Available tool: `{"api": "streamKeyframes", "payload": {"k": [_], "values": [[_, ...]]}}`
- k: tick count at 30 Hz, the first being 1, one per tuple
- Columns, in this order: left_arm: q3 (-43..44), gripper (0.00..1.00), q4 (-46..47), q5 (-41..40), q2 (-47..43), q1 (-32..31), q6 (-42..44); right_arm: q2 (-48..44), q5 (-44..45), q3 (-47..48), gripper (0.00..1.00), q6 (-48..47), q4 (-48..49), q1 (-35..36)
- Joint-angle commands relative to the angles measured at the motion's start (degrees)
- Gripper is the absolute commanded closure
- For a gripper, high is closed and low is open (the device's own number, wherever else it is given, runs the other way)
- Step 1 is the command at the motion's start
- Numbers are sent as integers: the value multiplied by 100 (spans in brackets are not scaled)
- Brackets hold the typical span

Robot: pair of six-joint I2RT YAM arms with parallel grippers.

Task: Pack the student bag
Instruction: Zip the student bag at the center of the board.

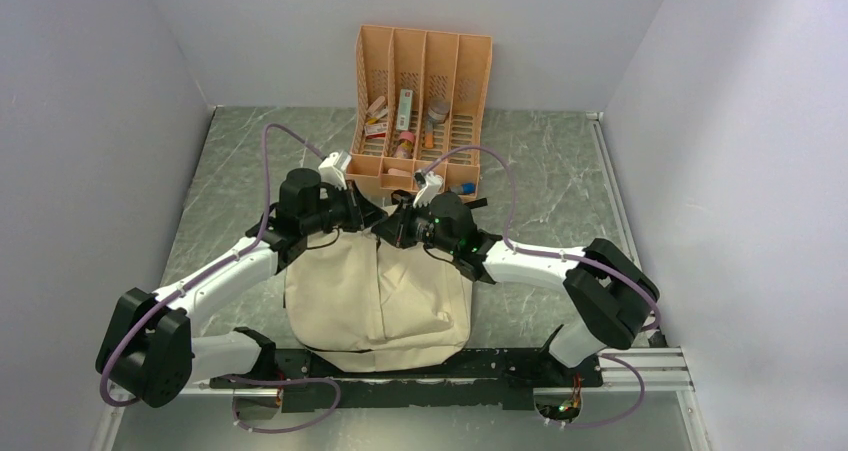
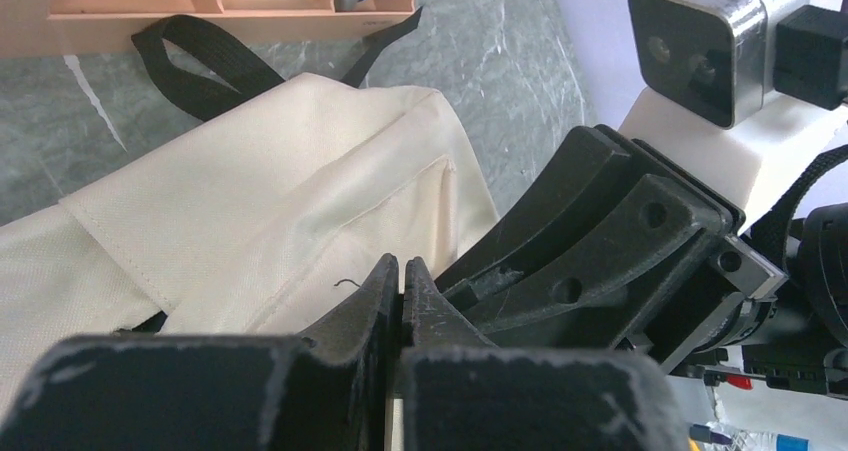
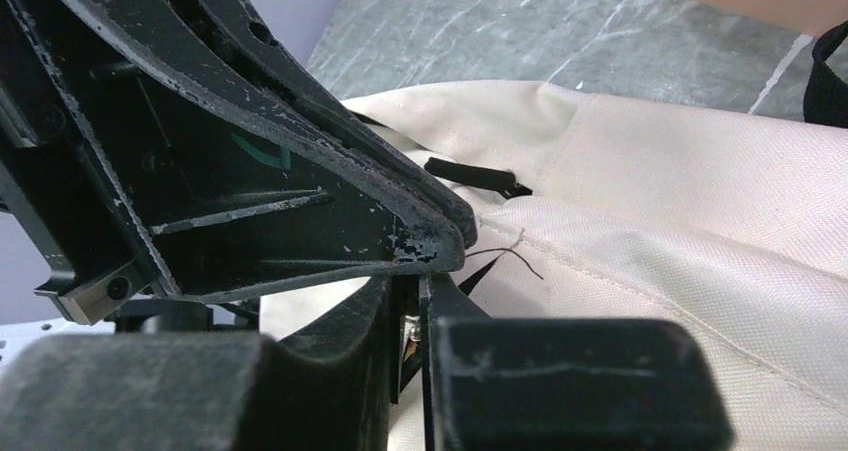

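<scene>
Student bag: cream fabric backpack lying flat on the worktop. Its top edge is right under the two pincer tips and its body stretches away on their near side. It looks zipped, with nothing packed yet.
Left pincer: fingers pressed together, held well above the worktop. I cannot tell whether cloth is caught between them.
Right pincer: tip to tip with the left one, with only a thin slit between its fingers. A small pale bit shows in that slit, but I cannot tell whether it is pinched.
Step in hand: probably taking hold of the top edge or zip so the mouth can be opened.
Doing it well: one pincer should anchor the cloth while the other works the black tab just past the tips. Pull along the seam, not upward, since soft fabric bunches and slips.
Risk: the two pincers sit crowded together and could knock each other. A loose thread at the tips could snag.
Black strap: looped on the worktop beyond the pincers.
Orange desk organiser: upright just beyond the strap, with small stationery in its slots, too small to name.
Worktop: grey-green marbled sheet with a metal rail behind the pincers.
Room: plain pale walls on three sides.
</scene>
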Motion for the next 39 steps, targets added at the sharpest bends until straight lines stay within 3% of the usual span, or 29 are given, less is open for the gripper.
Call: {"api": "streamKeyframes", "payload": {"k": [1, 4, 8, 11, 18, 28, 39], "values": [[197, 95, 56, 259, -29, -84, 29, -10, 373, 31, 93, -41, 729, -80], [240, 91, -158, 58, -15, -76, 20, -44, 383, -44, 100, -105, 664, -74], [249, 61, -720, -596, -230, 84, -103, -95, 465, -194, 100, -89, 557, -70], [141, 50, -1194, -933, -494, 371, -270, -142, 500, -322, 100, -55, 552, -70], [89, 46, -1901, -979, -652, 586, -293, -174, 410, -419, 100, -114, 553, -74], [483, 44, -2499, -686, -55, 577, -270, -153, -27, -461, 100, -438, 944, -61], [646, 32, -2353, -575, 165, 542, -646, -61, -155, -274, 100, -809, 907, 157]]}}
